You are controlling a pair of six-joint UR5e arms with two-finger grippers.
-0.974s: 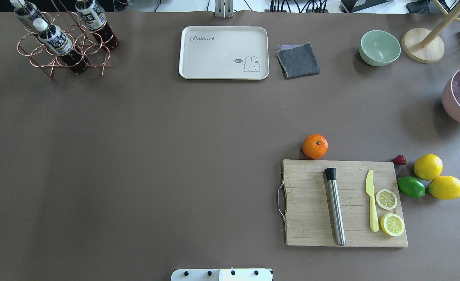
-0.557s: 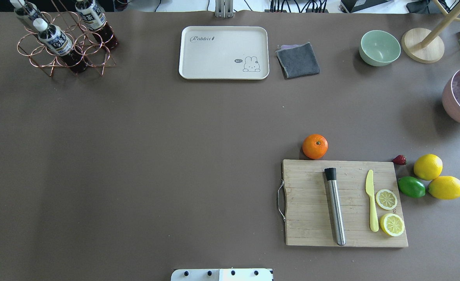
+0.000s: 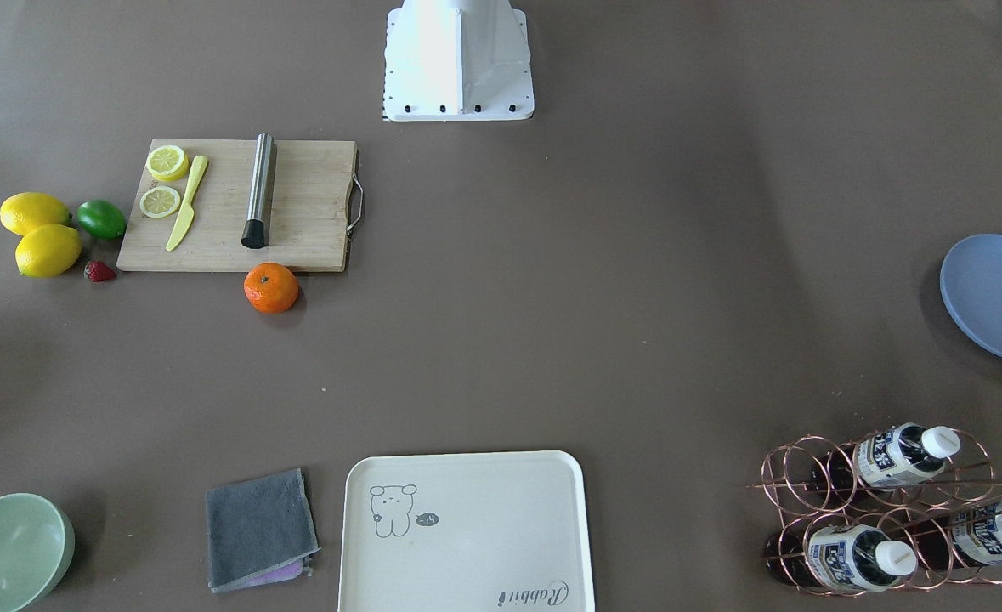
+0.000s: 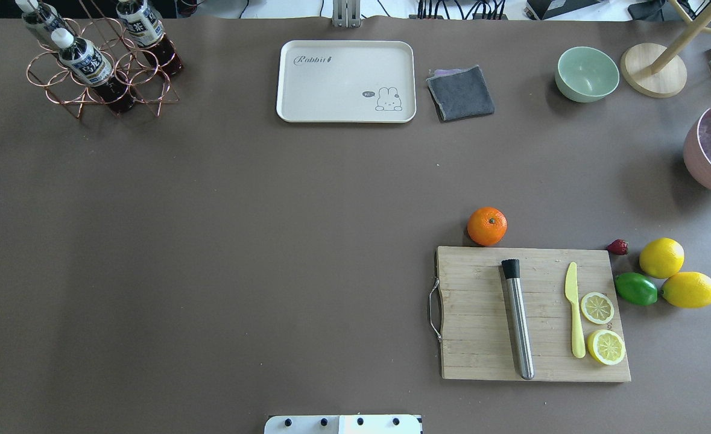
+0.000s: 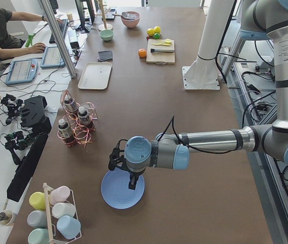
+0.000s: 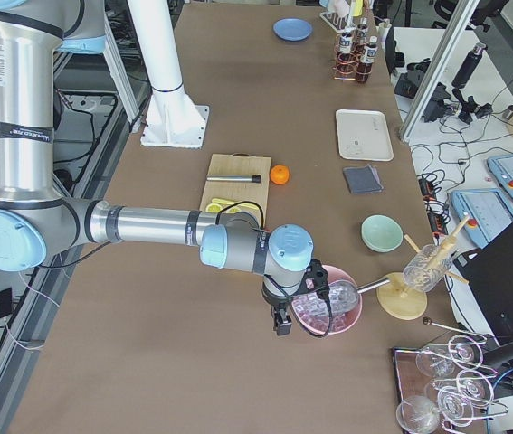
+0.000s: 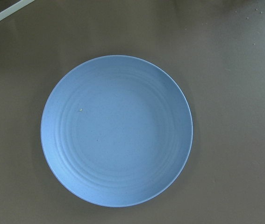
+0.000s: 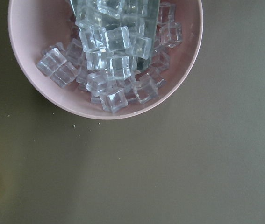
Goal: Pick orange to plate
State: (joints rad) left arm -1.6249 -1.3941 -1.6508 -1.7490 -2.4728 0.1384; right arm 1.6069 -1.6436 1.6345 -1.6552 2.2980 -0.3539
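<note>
The orange (image 4: 486, 226) lies on the brown table just beyond the far edge of the cutting board (image 4: 482, 355), also seen as the orange (image 3: 271, 287). The blue plate (image 3: 998, 297) sits far off at the table's left end and fills the left wrist view as the plate (image 7: 117, 130). My left gripper (image 5: 132, 182) hangs over the plate (image 5: 123, 190); it shows only in the exterior left view, so I cannot tell its state. My right gripper (image 6: 280, 321) hovers by the pink ice bowl (image 6: 328, 307), far from the orange (image 6: 280, 174); its state I cannot tell.
A steel muddler (image 4: 518, 319), yellow knife (image 4: 574, 313) and lemon slices lie on the board. Two lemons (image 4: 661, 257), a lime (image 4: 636, 289) and a strawberry (image 4: 617, 246) sit to its right. At the back stand a cream tray (image 4: 346, 81), grey cloth (image 4: 461, 92), green bowl (image 4: 586, 73) and bottle rack (image 4: 99, 60).
</note>
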